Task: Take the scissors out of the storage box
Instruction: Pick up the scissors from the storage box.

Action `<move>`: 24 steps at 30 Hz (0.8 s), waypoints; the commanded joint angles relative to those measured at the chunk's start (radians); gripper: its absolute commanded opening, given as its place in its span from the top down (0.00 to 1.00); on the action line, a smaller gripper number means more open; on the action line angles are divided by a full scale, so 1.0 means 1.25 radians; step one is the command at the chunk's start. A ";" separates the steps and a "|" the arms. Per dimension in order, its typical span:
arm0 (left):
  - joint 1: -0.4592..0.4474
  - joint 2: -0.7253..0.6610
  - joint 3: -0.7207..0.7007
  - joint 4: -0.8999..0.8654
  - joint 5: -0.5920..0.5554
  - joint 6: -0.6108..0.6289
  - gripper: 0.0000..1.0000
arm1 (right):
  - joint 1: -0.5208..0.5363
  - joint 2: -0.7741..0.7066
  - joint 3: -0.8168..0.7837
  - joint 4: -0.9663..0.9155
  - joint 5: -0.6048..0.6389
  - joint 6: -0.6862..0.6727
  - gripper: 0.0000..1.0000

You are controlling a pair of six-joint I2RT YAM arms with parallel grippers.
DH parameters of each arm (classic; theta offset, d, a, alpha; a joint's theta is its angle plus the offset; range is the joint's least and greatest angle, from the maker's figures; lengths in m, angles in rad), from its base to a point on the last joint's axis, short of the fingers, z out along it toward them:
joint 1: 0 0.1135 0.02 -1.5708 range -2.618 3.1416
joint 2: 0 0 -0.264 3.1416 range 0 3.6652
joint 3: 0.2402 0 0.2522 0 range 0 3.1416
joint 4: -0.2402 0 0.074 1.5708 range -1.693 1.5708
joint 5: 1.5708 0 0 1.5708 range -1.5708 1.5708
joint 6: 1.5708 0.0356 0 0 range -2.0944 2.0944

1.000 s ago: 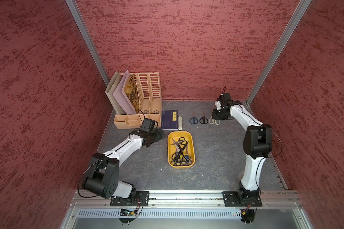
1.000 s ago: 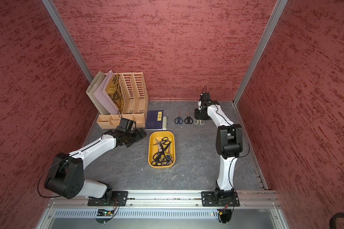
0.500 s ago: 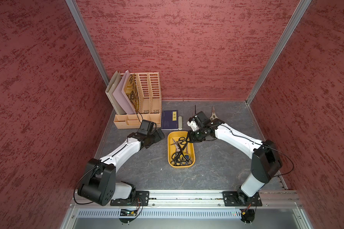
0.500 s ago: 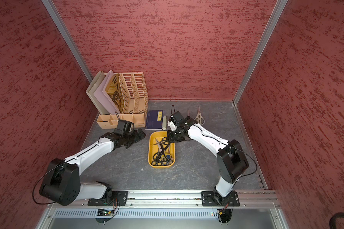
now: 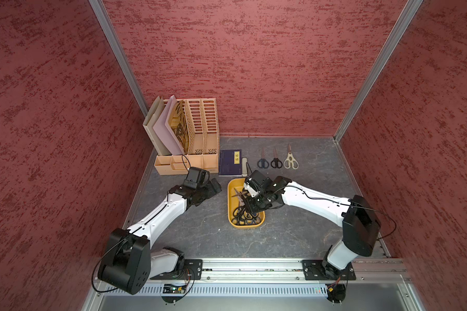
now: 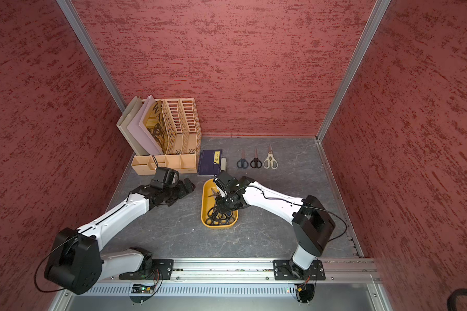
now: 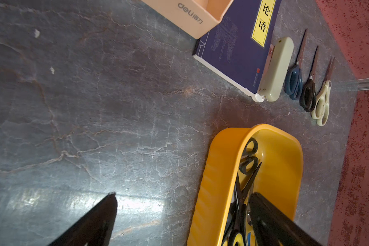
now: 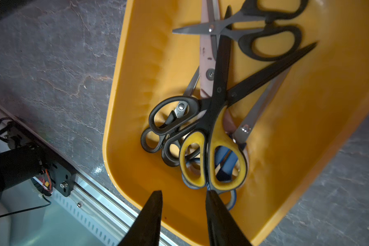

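A: Scissors (image 8: 216, 100) location? Biggest first.
B: Grey tabletop (image 5: 200, 237), yellow storage box (image 5: 246, 226) in its middle, pile inside. Right end effector (image 8: 183, 191) above the pile, fingers partly apart, nothing between. Left end effector (image 7: 182, 194) spread wide, empty, just beside the box.
A: Top views enough?
B: No, right arm (image 5: 313, 202) covers most of the pile there. Right wrist view shows it: black-and-yellow pair (image 8: 218, 132) on top, black-handled ones crossed, blue handles beneath.
A: Outside the box?
B: Three in a row near the back wall (image 5: 254, 67): cream pair (image 5: 289, 157), black pair (image 5: 275, 161), dark blue pair (image 5: 263, 161). Left wrist view shows them near a navy book (image 7: 237, 42).
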 commanded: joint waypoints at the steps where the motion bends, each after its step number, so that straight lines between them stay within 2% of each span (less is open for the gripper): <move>1: -0.001 -0.021 -0.009 -0.021 -0.005 0.012 0.00 | 0.024 0.033 0.012 -0.017 0.068 0.013 0.61; 14: 0.001 -0.081 -0.036 -0.046 -0.016 0.017 0.00 | 0.063 0.126 0.058 -0.038 0.184 -0.011 0.61; 24: 0.003 -0.103 -0.036 -0.057 -0.025 0.015 0.00 | 0.063 0.152 0.064 -0.024 0.182 -0.033 0.61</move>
